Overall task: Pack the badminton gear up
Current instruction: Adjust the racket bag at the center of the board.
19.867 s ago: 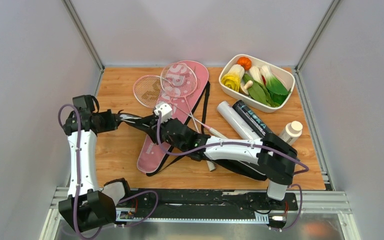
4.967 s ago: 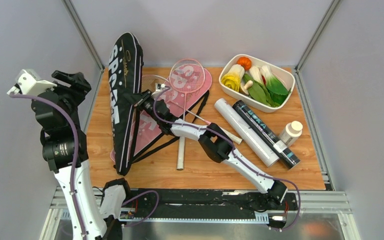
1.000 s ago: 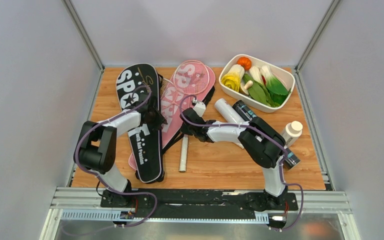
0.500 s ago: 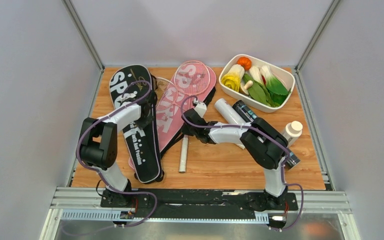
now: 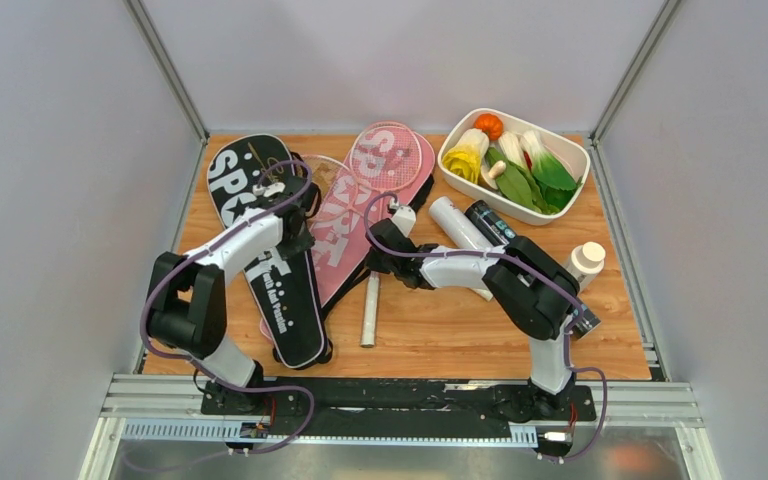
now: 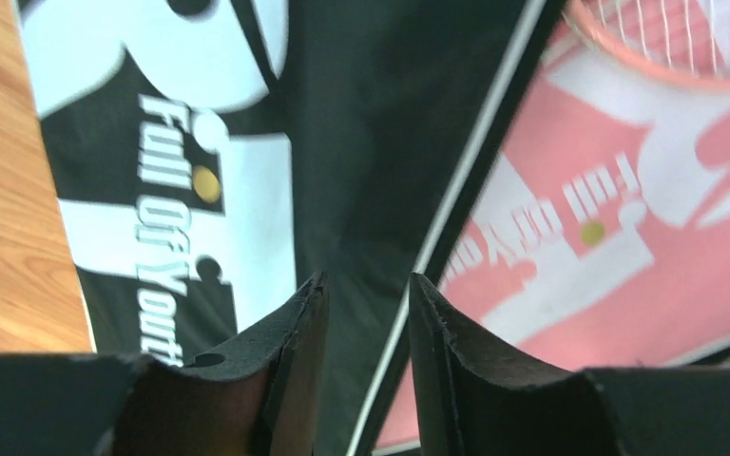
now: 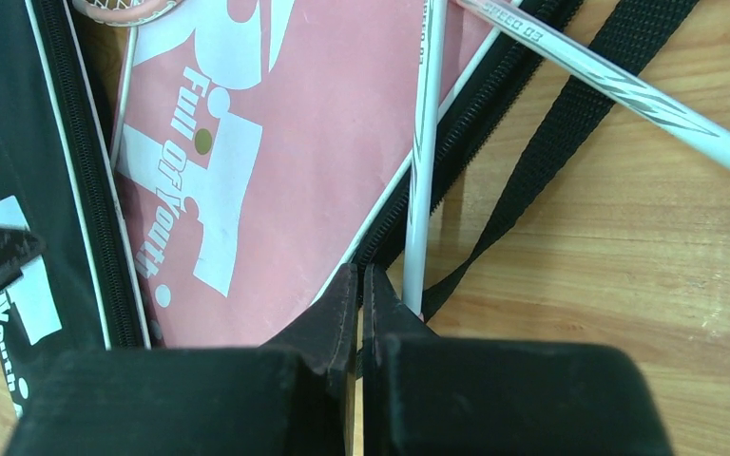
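Note:
A black "SPORT" cover (image 5: 285, 300) (image 6: 361, 142) lies at the left, beside a pink cover (image 5: 345, 215) (image 7: 295, 142). One racket head (image 5: 392, 158) rests on the pink cover, and its white shaft (image 7: 423, 171) and grip (image 5: 368, 315) run toward me. A second shaft (image 7: 627, 90) crosses it. A white tube (image 5: 457, 228) and a black tube (image 5: 500, 232) lie partly under my right arm. My left gripper (image 5: 298, 243) (image 6: 366, 280) is open over the black cover's piped edge. My right gripper (image 5: 375, 255) (image 7: 361, 271) is shut and empty, beside the shaft at the pink cover's zipper.
A white bowl of toy vegetables (image 5: 570, 150) stands at the back right. A small white bottle (image 5: 585, 262) stands near the right edge. A black strap (image 7: 551, 180) trails over the wood. Side walls close in on the table.
The black cover's head end has swung left, away from the pink cover, and my left gripper is still over its edge. The right arm has hardly moved.

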Controlling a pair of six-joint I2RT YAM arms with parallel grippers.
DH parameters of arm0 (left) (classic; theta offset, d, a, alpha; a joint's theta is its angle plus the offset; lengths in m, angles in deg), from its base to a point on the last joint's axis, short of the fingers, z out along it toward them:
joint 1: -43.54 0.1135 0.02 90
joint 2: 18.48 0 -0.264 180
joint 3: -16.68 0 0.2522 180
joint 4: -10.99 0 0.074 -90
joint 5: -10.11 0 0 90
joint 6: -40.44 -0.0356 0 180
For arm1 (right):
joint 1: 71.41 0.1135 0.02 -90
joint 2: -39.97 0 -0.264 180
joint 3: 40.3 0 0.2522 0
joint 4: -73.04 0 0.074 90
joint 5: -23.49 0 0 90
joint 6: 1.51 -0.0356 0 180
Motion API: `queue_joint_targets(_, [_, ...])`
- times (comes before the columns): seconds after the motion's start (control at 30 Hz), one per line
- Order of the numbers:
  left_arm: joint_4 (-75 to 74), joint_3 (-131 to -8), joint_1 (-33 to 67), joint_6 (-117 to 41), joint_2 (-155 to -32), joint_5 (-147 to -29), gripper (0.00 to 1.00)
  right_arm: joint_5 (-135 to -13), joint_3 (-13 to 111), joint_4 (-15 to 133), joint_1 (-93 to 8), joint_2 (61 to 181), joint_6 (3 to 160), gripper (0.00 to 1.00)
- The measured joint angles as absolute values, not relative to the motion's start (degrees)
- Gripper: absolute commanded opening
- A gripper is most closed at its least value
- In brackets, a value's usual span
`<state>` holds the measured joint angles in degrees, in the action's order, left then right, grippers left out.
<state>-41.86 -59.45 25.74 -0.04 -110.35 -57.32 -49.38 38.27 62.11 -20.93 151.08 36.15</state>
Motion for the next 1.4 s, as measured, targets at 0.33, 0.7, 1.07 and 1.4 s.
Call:
queue_joint_targets(0.33, [-46.7,-52.4,15.3,1.7,-95.6,-64.8,0.55,-49.4,38.0,62.2,-21.0,150.5,36.6,0.0])
queue_joint_targets(0.7, [-37.4,-39.0,11.2,6.7,-94.3,-75.0,0.42,-49.7,38.0,62.2,-21.1,150.5,36.6,0.0])
queue_joint_targets(1.07, [-27.4,-36.6,10.3,9.3,-93.1,-78.1,0.17,-50.5,38.0,62.3,-21.3,150.5,37.5,0.0])
queue_joint_targets(1.4, [-23.0,-39.5,10.1,9.6,-92.1,-73.3,0.14,-50.7,38.0,62.7,-21.3,150.5,37.7,0.0])
